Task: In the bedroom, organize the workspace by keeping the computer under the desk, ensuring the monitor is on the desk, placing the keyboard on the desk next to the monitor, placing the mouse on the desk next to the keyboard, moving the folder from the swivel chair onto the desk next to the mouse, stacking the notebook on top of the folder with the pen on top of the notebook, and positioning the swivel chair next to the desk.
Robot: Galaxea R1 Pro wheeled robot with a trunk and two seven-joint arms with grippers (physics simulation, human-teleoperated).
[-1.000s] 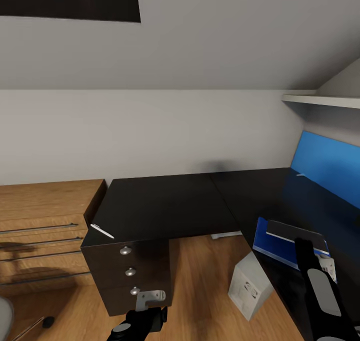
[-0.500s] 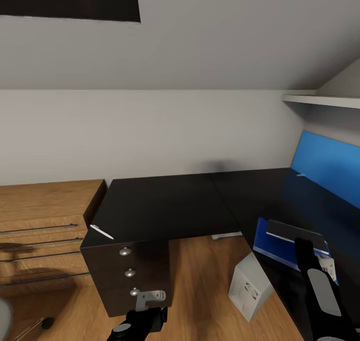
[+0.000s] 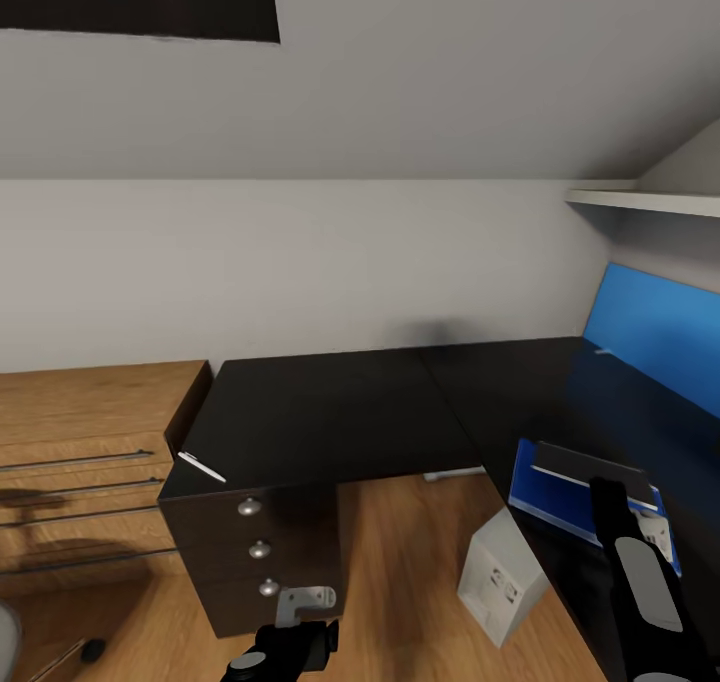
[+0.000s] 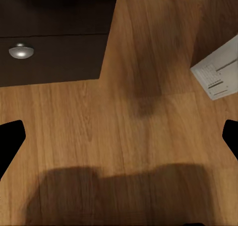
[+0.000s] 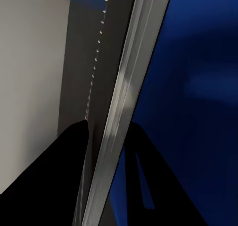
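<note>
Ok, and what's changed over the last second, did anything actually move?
Hardly anything. The near things sit a touch lower in the head view, which looks like a small camera shift, not a move of the things. The right gripper stays on the notebook over the folder, the left gripper stays open above the floor, and the pen lies on the desk corner as before.

One desk (image 3: 330,412), one folder (image 3: 560,497), one notebook (image 3: 585,462), three knobs (image 3: 259,549)

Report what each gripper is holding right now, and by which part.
The right gripper appears to grip the notebook by one edge, pinched between its fingers, over the folder. The left gripper holds nothing and is open above the floor.
</note>
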